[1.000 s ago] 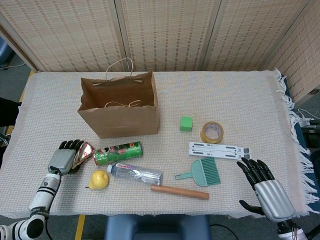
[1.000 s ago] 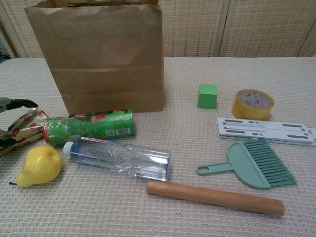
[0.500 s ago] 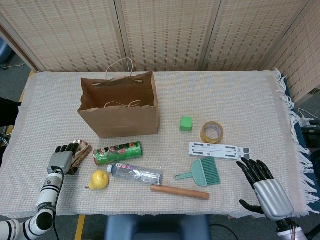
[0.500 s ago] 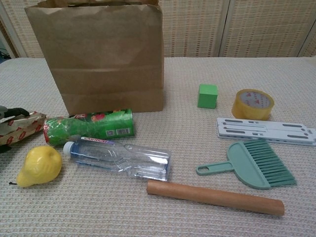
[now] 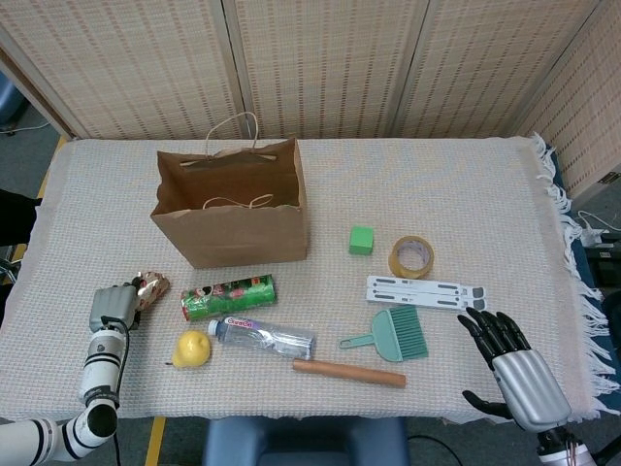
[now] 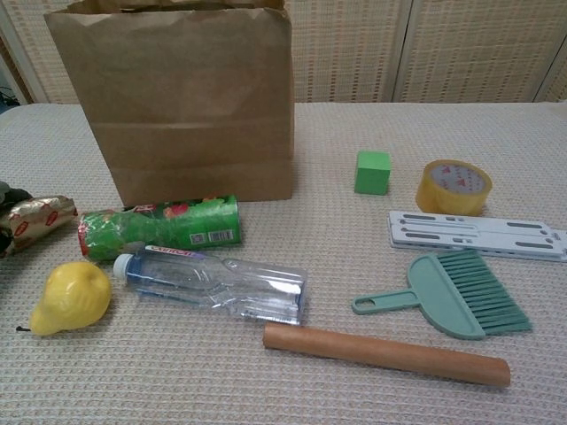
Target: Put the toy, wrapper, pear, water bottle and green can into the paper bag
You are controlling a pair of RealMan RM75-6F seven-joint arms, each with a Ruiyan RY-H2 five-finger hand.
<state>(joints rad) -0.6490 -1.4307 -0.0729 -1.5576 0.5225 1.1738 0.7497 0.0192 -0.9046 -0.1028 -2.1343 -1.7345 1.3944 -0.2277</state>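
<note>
Wrapper [image 5: 150,287] first, since that's what the left hand [image 5: 113,307] is dealing with: the fingers are curling around the near end of that crinkly gold-and-red thing, so I'd call it gripped, though the chest view only catches the very edge of the hand and I can't see how much of the foil is really inside the fingers.

Just to the right of that hand, the green can [image 5: 229,296] is lying on its side. In front of it, toward the robot, the pear [image 5: 192,348] and the water bottle [image 5: 264,337] are lying too, the bottle's cap pointing at the pear. Further away and up-right of the hand, the paper bag [image 5: 233,238] is standing open with its handles flopping around the mouth. The green cube [image 5: 361,240], probably the toy, is sitting well off to the right past the bag.

The right hand [image 5: 511,364] is hanging at the near right corner, fingers spread, holding nothing.

What's worrying me: foil is slippery and springy, so a shallow grip could be letting it slide out mid-lift. Also the bag is light and unsupported, so brushing its rim or handles on the way in could be tipping it or folding the mouth shut. And swinging right means passing over the can, which rolls if nudged.
</note>
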